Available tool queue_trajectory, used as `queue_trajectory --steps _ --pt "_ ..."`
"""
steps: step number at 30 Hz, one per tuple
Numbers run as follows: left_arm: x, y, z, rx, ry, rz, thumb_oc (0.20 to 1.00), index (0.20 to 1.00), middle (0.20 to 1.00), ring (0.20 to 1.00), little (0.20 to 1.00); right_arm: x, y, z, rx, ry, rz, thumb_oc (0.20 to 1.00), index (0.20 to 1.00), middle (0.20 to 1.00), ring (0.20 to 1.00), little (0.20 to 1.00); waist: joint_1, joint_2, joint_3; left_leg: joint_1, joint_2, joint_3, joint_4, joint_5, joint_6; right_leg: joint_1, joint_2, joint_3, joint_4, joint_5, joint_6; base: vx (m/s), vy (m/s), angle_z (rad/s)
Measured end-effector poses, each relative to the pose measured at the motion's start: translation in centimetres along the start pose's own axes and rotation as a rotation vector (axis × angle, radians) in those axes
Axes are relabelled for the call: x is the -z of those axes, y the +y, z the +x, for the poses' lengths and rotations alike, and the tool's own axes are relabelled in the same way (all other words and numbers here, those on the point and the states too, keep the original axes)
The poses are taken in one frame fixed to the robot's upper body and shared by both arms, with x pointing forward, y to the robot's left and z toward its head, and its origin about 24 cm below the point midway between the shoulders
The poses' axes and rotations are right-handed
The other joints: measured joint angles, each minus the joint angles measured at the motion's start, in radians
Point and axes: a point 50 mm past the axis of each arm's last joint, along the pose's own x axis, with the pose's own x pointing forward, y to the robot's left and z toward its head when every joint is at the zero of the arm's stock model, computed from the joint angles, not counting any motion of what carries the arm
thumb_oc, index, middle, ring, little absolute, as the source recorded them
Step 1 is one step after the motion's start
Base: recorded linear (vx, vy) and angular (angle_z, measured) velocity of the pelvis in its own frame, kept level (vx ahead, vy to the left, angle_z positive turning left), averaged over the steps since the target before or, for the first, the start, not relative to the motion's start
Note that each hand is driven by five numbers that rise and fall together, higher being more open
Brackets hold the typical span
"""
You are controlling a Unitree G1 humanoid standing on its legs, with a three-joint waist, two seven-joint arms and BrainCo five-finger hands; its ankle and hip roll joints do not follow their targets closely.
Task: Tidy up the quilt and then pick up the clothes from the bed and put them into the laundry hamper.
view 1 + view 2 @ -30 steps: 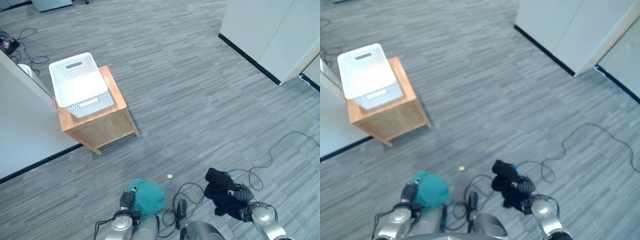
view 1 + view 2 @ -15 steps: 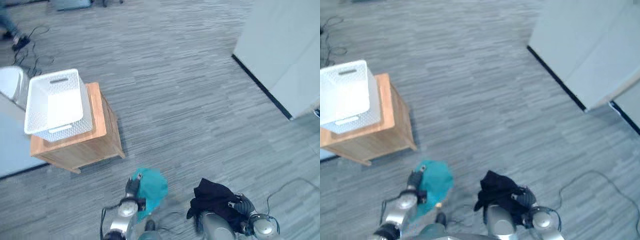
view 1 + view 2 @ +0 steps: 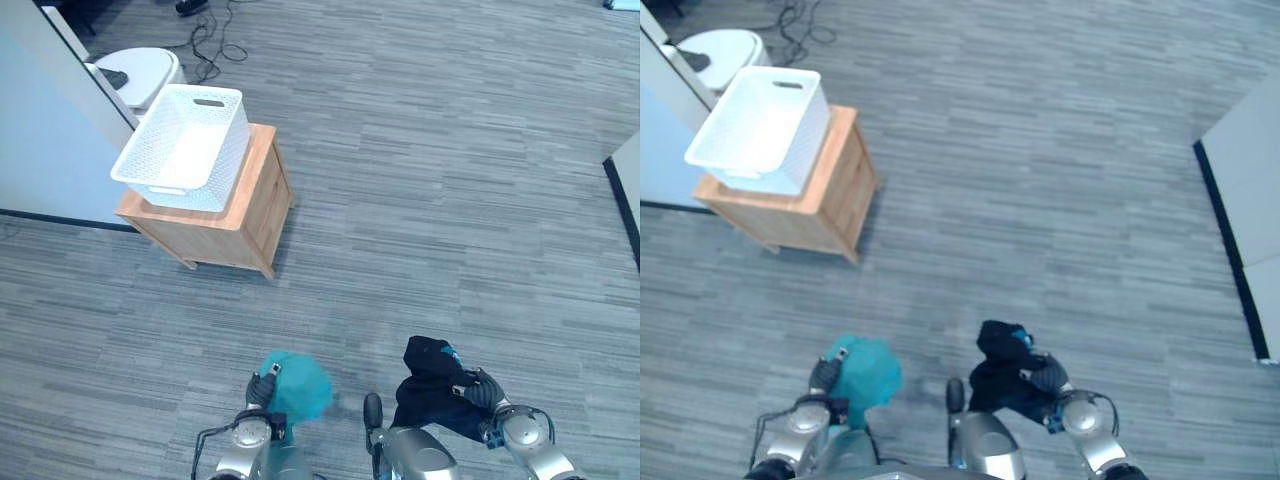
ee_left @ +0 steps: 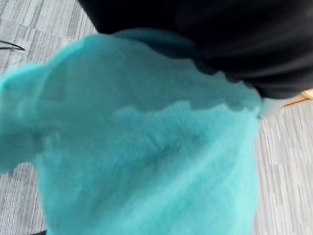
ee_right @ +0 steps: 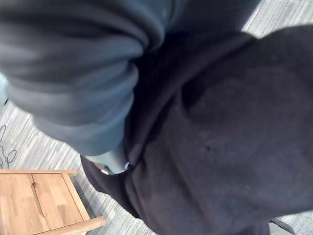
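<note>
Both arms are held low and close in front of the body, forearms sloping forward and down. The left hand (image 3: 262, 388) is closed on a teal garment (image 3: 297, 385), while the right hand (image 3: 482, 390) is clenched around a black garment (image 3: 432, 385).

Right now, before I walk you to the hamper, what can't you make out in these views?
- Left hand: fingers buried in the teal garment, which covers the left wrist view.
- Right hand: fingers hidden in the black garment.
- White hamper: inside looks bare; its near wall hides part of the bottom.
</note>
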Motion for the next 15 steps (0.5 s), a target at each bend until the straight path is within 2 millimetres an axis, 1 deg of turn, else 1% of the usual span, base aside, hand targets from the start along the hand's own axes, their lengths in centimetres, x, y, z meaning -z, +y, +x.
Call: queue_trajectory --steps 1,2,3,4,5,6,7,8,9,10,11,12,13,14,15 --pt "-0.1 0.1 0.0 0.0 -0.004 -0.002 0.2 0.2 0.2 0.2 0.2 -0.3 0.1 0.1 -0.003 -0.008 0.002 0.2 0.2 0.2 0.2 0.2 0.007 -0.003 -0.001 -0.001 -0.011 0.002 -0.001 -0.009 0.005 0.001 0.0 -0.002 -0.004 -0.002 -0.005 0.22 -0.145 0.16" --pt "-0.5 0.0 0.0 0.005 -0.022 -0.01 0.2 0.2 0.2 0.2 0.2 -0.6 0.3 0.4 -0.007 -0.012 0.007 0.2 0.2 0.2 0.2 0.2 0.035 -0.012 0.006 -0.016 -0.044 0.005 -0.011 -0.055 0.017 0.011 -0.002 0.017 -0.024 -0.008 -0.023 0.24 -0.106 0.18" --pt "-1.0 -0.1 0.1 0.011 -0.043 -0.012 0.2 0.2 0.2 0.2 0.2 -0.5 0.5 0.3 -0.01 -0.007 0.011 0.2 0.2 0.2 0.2 0.2 0.041 -0.022 0.011 -0.027 -0.059 0.018 -0.046 -0.073 0.024 0.028 -0.01 0.016 -0.048 0.014 -0.023 0.24 -0.069 0.19" --pt "-1.3 -0.2 0.1 0.015 -0.053 -0.012 0.2 0.2 0.2 0.2 0.2 -0.3 0.5 0.2 -0.013 -0.002 0.011 0.2 0.2 0.2 0.2 0.2 0.047 -0.023 0.012 -0.032 -0.064 0.033 -0.086 -0.072 0.026 0.032 -0.015 0.011 -0.054 0.023 -0.011 0.4 -0.088 0.27" --pt "-1.2 -0.1 0.0 0.016 -0.053 -0.011 0.2 0.2 0.2 0.2 0.2 -0.6 0.5 0.5 -0.009 -0.006 0.014 0.2 0.2 0.2 0.2 0.2 0.061 -0.015 0.014 -0.066 -0.064 0.065 -0.168 -0.07 0.032 0.044 -0.021 -0.013 -0.061 0.002 -0.011 0.33 -0.071 0.35" --pt "-1.3 -0.1 0.1 0.014 -0.055 -0.01 0.2 0.2 0.2 0.2 0.2 -0.4 0.7 0.6 -0.009 0.004 0.017 0.2 0.2 0.2 0.2 0.2 0.058 -0.013 0.015 -0.087 -0.066 0.107 -0.223 -0.059 0.041 0.051 -0.029 -0.034 -0.061 -0.014 0.005 0.35 -0.086 0.62" --pt "-1.6 -0.2 0.4 0.017 -0.06 -0.009 0.2 0.2 0.2 0.2 0.2 -0.1 0.9 0.6 -0.011 0.021 0.021 0.2 0.2 0.2 0.2 0.2 0.05 -0.014 0.018 -0.115 -0.066 0.161 -0.265 -0.038 0.041 0.06 -0.038 -0.061 -0.061 -0.024 0.013 0.41 -0.028 0.87" --pt "-2.1 -0.3 0.6 0.021 -0.069 -0.009 0.2 0.2 0.2 0.2 0.2 0.6 1.0 0.4 -0.015 0.047 0.018 0.2 0.2 0.2 0.2 0.2 0.064 -0.006 0.022 -0.158 -0.075 0.227 -0.339 0.032 0.066 0.073 -0.037 -0.086 -0.063 -0.034 0.027 0.58 -0.003 0.68" --pt "-2.2 -0.2 0.7 0.015 -0.071 -0.011 0.2 0.2 0.2 0.2 0.2 0.7 1.0 0.4 -0.017 0.055 0.018 0.2 0.2 0.2 0.2 0.2 0.076 0.003 0.02 -0.172 -0.061 0.269 -0.365 0.053 0.064 0.081 -0.03 -0.092 -0.063 -0.043 0.036 0.47 0.028 0.35" --pt "-1.7 0.2 0.6 0.0 -0.052 -0.018 0.2 0.2 0.2 0.2 0.2 0.8 1.1 0.4 -0.02 0.06 0.014 0.2 0.2 0.2 0.2 0.2 0.083 0.013 0.02 -0.17 -0.053 0.328 -0.381 0.061 0.065 0.098 -0.019 -0.093 -0.063 -0.054 0.049 0.55 0.045 -0.08" --pt "0.0 0.8 0.0 -0.029 0.009 -0.027 0.2 0.2 0.2 0.2 0.2 1.3 1.4 0.1 -0.03 0.073 0.01 0.2 0.2 0.2 0.2 0.2 0.089 0.033 0.012 -0.138 -0.042 0.352 -0.411 0.074 0.115 0.149 0.002 -0.079 -0.062 -0.078 0.071 0.36 0.015 -0.23" --pt "0.7 1.2 -0.3 -0.038 0.03 -0.024 0.2 0.2 0.2 0.2 0.2 1.4 1.5 -0.1 -0.032 0.073 0.014 0.2 0.2 0.2 0.2 0.2 0.1 0.032 0.003 -0.116 -0.048 0.356 -0.424 0.131 0.147 0.166 0.0 -0.062 -0.058 -0.091 0.081 0.66 0.032 -0.08" --pt "1.6 1.3 -0.5 -0.045 0.064 -0.023 0.2 0.2 0.2 0.2 0.2 1.7 1.9 -0.6 -0.037 0.074 0.021 0.2 0.2 0.2 0.2 0.2 0.103 0.027 0.0 -0.102 -0.087 0.325 -0.396 0.078 0.153 0.175 -0.01 -0.037 0.031 -0.146 0.114 0.28 0.009 0.2" --pt "1.6 1.2 -0.5 -0.045 0.067 -0.024 0.2 0.2 0.2 0.2 0.2 2.0 2.0 -0.8 -0.042 0.077 0.023 0.2 0.2 0.2 0.2 0.2 0.089 0.025 -0.009 -0.079 -0.106 0.312 -0.417 0.077 0.153 0.134 -0.014 -0.026 0.168 -0.177 0.123 0.46 -0.01 0.28" --pt "1.7 1.0 -0.6 -0.036 0.07 -0.017 0.2 0.2 0.2 0.2 0.2 2.2 2.1 -0.9 -0.045 0.09 0.022 0.2 0.2 0.2 0.2 0.2 0.085 0.042 -0.003 -0.036 -0.111 0.307 -0.467 0.076 0.155 0.056 -0.028 -0.022 0.354 -0.197 0.16 0.29 -0.038 0.28"
